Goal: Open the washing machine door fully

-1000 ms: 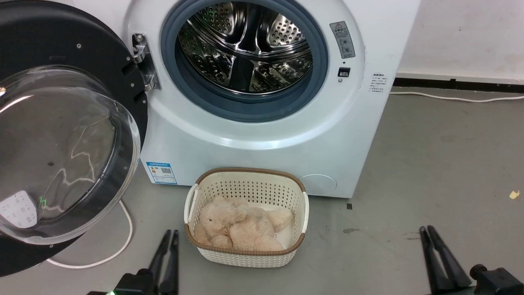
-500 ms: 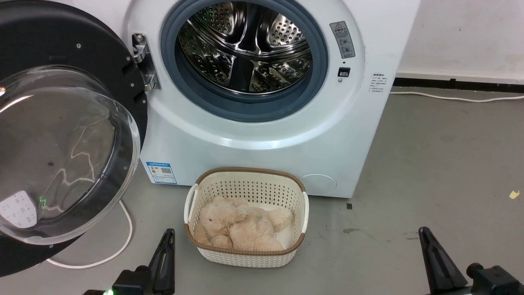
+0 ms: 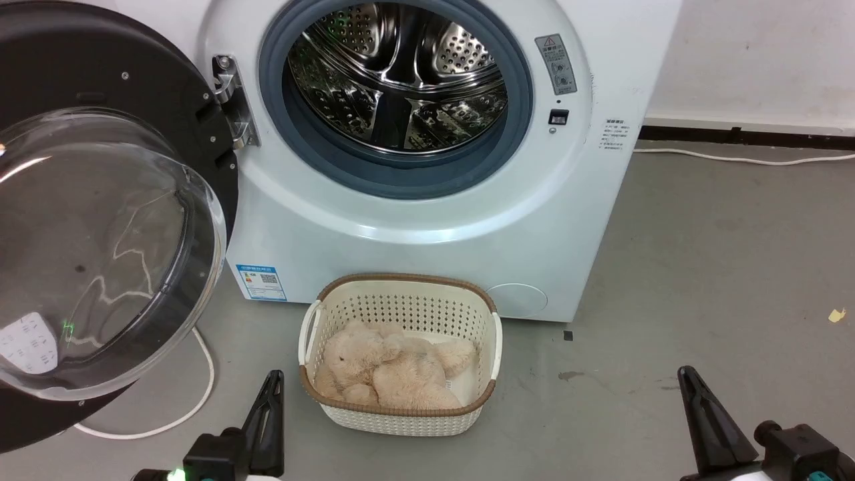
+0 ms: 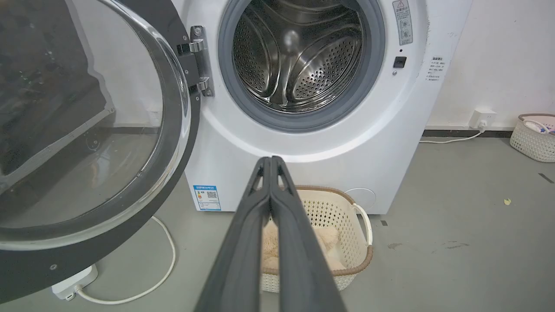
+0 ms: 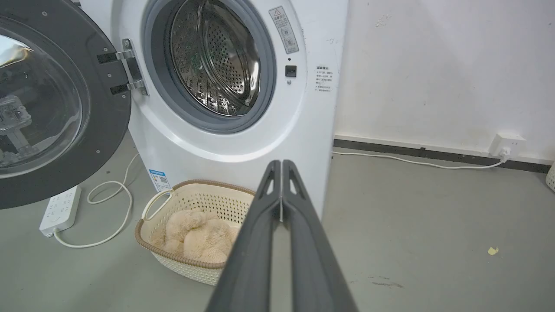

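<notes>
washer point(image 3: 427, 220) hasn't moved; the whole head frame slid a touch left versus a second ago, so that's camera, not scene. door point(image 3: 107, 234) is in the same spot: swung out on its hinge point(image 3: 230, 100) to the left of the drum point(image 3: 401, 80), glass bowl bulging toward the robot, and the drum mouth is fully uncovered. basket point(image 3: 401, 421) with the plush toy point(image 3: 394, 371) sits on the floor point(image 3: 701, 267) just in front of the washer, unchanged. The real change is the claws. A second ago each showed a slit between its fingers. Now left claw point(image 3: 272, 384) and right claw point(image 3: 688, 381) each read as one dark wedge, pressed together, pinching nothing, low at the near edge and well apart from the door. My read: the door is at or close to full swing and the arms are parked, so the task looks done. I can't tell from these frames whether the hinge has travel left. View differences: both wrist views confirm the fingers touch along their length, which the head view only hints at. The left wrist view adds a second basket point(image 4: 533, 138) far right by the wall point(image 5: 433, 65). The right wrist view shows the power strip point(image 5: 60, 208) lying on the floor below the door, where the head view gives the cable point(image 3: 200, 374) loop and shows the strip through the glass bowl. It also shows the socket point(image 5: 505, 143) low on the wall at far right.
</notes>
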### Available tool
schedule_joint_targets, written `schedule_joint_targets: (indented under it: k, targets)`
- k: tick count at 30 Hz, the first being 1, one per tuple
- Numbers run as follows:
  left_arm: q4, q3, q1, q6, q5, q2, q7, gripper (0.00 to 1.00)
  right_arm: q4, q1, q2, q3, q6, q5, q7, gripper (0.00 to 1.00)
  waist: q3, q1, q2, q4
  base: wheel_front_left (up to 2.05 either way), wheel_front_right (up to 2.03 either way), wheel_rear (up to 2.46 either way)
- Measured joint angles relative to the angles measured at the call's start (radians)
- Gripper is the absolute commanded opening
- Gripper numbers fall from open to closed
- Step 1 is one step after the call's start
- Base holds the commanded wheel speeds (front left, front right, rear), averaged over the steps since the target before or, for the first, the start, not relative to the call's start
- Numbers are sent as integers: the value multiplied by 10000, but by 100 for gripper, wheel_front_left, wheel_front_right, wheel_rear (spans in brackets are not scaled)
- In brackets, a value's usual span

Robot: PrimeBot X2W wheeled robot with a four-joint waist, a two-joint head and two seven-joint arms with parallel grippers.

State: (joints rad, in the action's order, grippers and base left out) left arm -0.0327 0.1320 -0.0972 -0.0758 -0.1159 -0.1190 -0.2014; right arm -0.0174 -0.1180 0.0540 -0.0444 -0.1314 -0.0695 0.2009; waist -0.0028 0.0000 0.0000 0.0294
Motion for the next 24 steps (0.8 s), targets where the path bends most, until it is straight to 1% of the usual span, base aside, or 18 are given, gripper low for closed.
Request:
schedule_joint_targets:
  k: [24]
  targets:
    - [79,-309,199,176,267,140,514,0,23,253,0,113,0,163,-502,0,7,0,0,-73,0,0,0]
